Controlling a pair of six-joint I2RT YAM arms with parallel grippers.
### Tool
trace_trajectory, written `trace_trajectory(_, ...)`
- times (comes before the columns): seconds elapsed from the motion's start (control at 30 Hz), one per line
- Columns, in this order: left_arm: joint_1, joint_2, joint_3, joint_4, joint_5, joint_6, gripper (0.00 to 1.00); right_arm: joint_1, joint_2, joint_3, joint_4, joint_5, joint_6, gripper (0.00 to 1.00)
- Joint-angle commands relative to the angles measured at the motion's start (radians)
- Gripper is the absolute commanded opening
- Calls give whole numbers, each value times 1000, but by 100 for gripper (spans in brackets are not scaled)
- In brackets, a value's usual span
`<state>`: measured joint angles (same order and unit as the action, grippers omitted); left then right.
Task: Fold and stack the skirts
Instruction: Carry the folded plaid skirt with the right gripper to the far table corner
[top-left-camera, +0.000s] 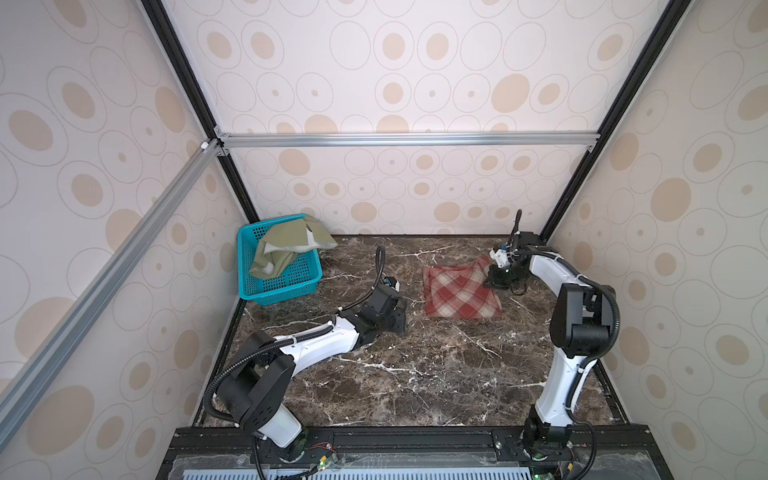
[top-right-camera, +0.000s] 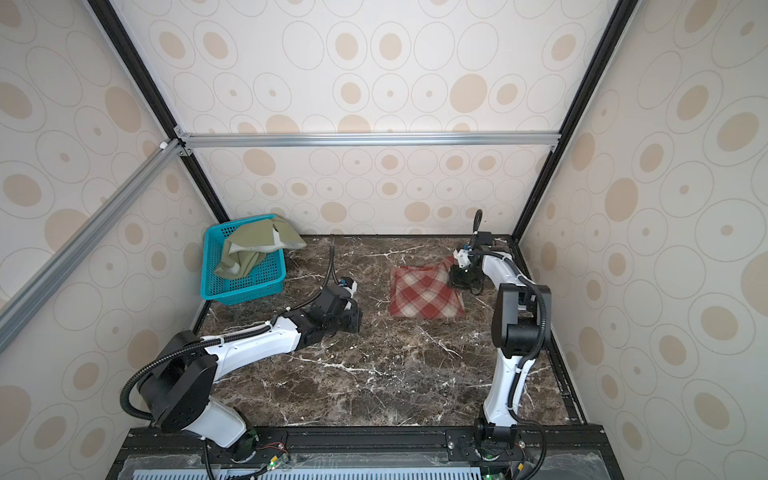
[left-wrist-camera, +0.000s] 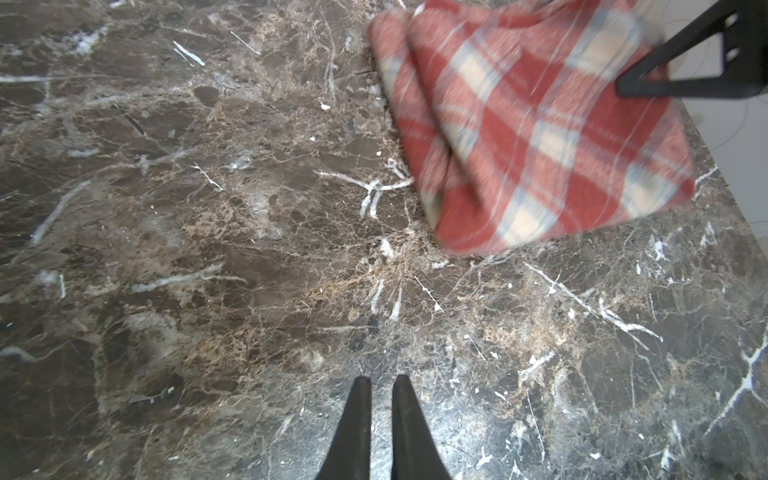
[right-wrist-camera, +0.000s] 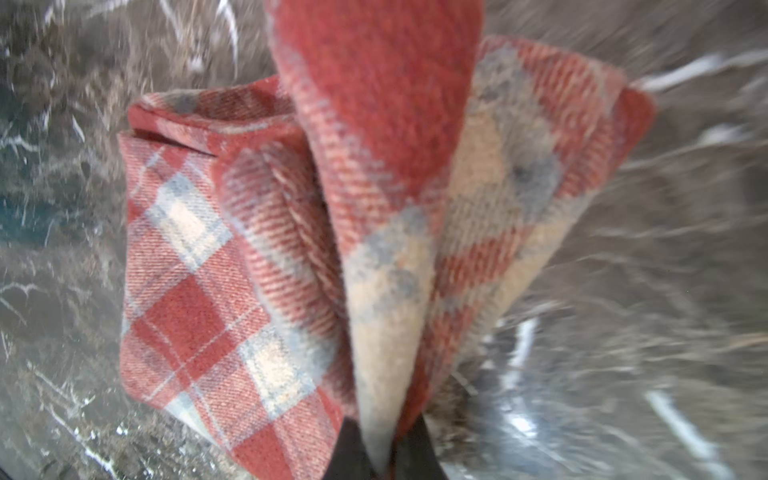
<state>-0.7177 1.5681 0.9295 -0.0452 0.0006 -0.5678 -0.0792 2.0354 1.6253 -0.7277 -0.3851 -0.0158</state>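
Step in hand, as judged: the fold of the plaid skirt (top-left-camera: 459, 293) is finished or nearly so, and the right arm is adjusting or repositioning it. The plaid skirt lies as a compact folded rectangle on the tabletop (top-left-camera: 415, 374), toward the far right corner. The right end effector (right-wrist-camera: 380, 451) is clamped on the corner nearest the far right of the tabletop and holds that corner raised, while the rest of the cloth rests flat. The left end effector (left-wrist-camera: 381, 384) is over bare tabletop just left of the plaid skirt. Its jaws are nearly together with only a slit between them, and it holds nothing. The olive-green skirt (top-left-camera: 286, 245) is unfolded and draped in and over the teal basket (top-left-camera: 249, 286) at the far left corner. Next move, as judged: lay the raised corner flat and release it, then fetch the olive-green skirt, which calls for the left jaws to be spread first. Limits of view: the right wrist view is motion-blurred, so the number of layers pinched cannot be told. In both top views the right fingertips are masked by the end effector's own body. The lower part of the olive-green skirt is hidden inside the basket. The left wrist view cuts off the far edge of the plaid skirt.
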Motion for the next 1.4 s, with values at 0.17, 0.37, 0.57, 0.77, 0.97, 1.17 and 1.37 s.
trace_trajectory(0.17, 38, 48, 100, -50, -1, 9, 13, -71, 160, 239, -117, 44, -105, 0)
trace_trajectory(0.37, 57, 75, 127, -68, 15, -4, 13, -99, 261, 385, -199, 71, -155, 0)
trace_trajectory(0.57, 66, 96, 148, -82, 12, -10, 13, -143, 337, 512, -243, 65, -177, 0)
trace_trajectory(0.77, 69, 110, 171, -103, 5, -17, 13, -161, 402, 646, -274, 62, -199, 0)
trace_trajectory(0.97, 71, 130, 190, -114, 5, -32, 13, -175, 446, 743, -280, 69, -215, 0)
trace_trajectory(1.17, 73, 162, 218, -124, 18, -40, 12, -180, 481, 790, -283, 90, -235, 0)
trace_trajectory(1.37, 73, 156, 208, -130, 13, -45, 12, -185, 497, 810, -262, 104, -241, 2)
